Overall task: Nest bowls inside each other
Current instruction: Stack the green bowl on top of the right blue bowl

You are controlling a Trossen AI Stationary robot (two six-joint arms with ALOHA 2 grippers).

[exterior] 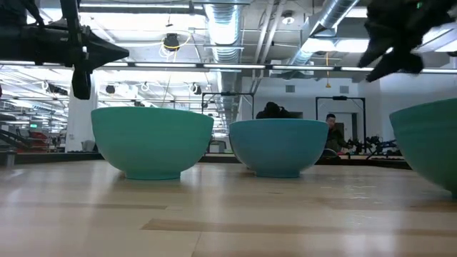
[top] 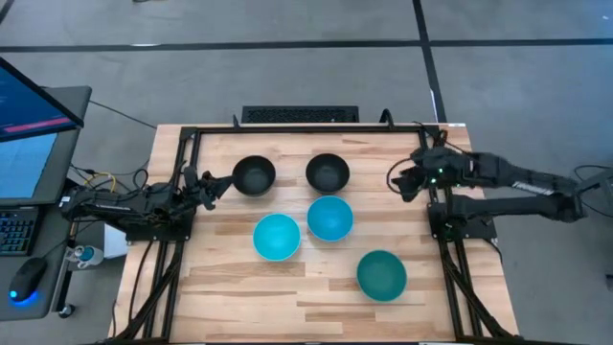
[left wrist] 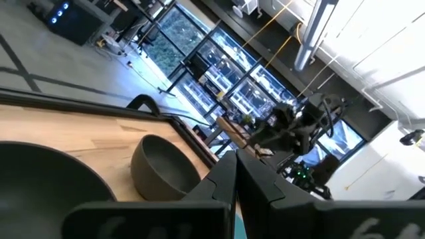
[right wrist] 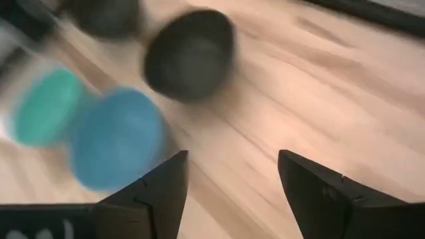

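My left gripper [top: 222,185], fingers together, sits at nine o'clock of a black bowl [top: 254,175]; my right gripper [top: 397,180], fingers apart, hovers at three o'clock of the other black bowl [top: 328,172].

Light butcher-block wooden table [top: 239,287], black metal frame rails along its left, right and top edges. Five small round plastic bowls sit directly on it, all upright, none nested. Black bowl [top: 254,175] upper left of centre; second black bowl [top: 328,172] just right of it, apart. Bright cyan bowl [top: 277,237] at centre-left; second cyan bowl [top: 329,218] up and right of it, near or touching, can't tell. Darker teal-green bowl [top: 381,275] alone at lower right.
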